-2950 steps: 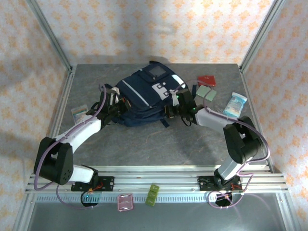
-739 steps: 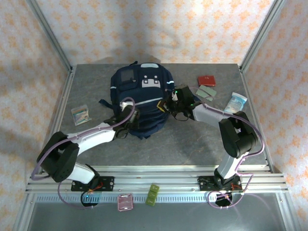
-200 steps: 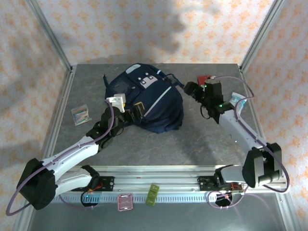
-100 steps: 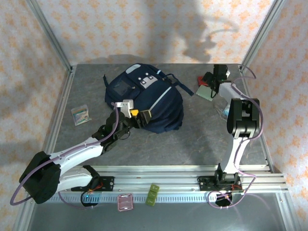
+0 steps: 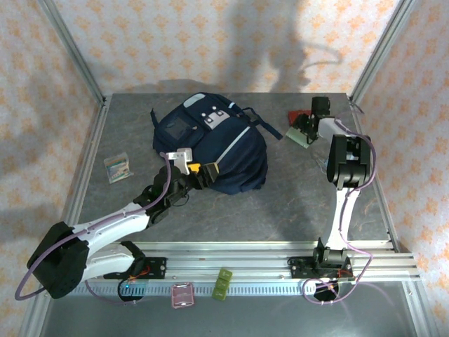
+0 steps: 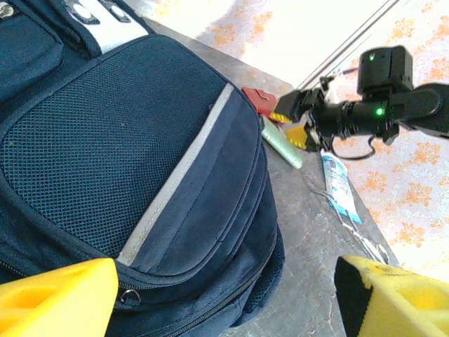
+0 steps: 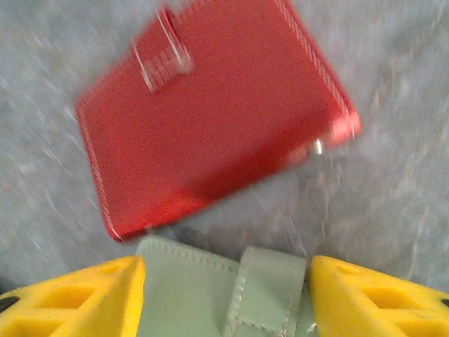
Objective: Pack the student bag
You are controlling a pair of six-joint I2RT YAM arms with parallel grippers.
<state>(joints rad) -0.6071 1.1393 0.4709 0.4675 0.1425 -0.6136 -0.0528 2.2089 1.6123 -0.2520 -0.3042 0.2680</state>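
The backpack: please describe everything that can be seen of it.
The backpack is navy-blue fabric with a mesh panel, a thin white stripe, grey-white patches and a dark square pocket. It lies flat on the grey table, left of centre towards the far side, and looks zipped shut, with a strap trailing to the right. The left gripper is open at its near edge; whether it touches the fabric cannot be told.

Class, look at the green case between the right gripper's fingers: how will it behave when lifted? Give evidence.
The green case is probably soft and may sag when lifted, judging by its stitched seams. It looks flat and thin, so if pushed across the table it should slide, not roll. For the same reason, it is likely light.
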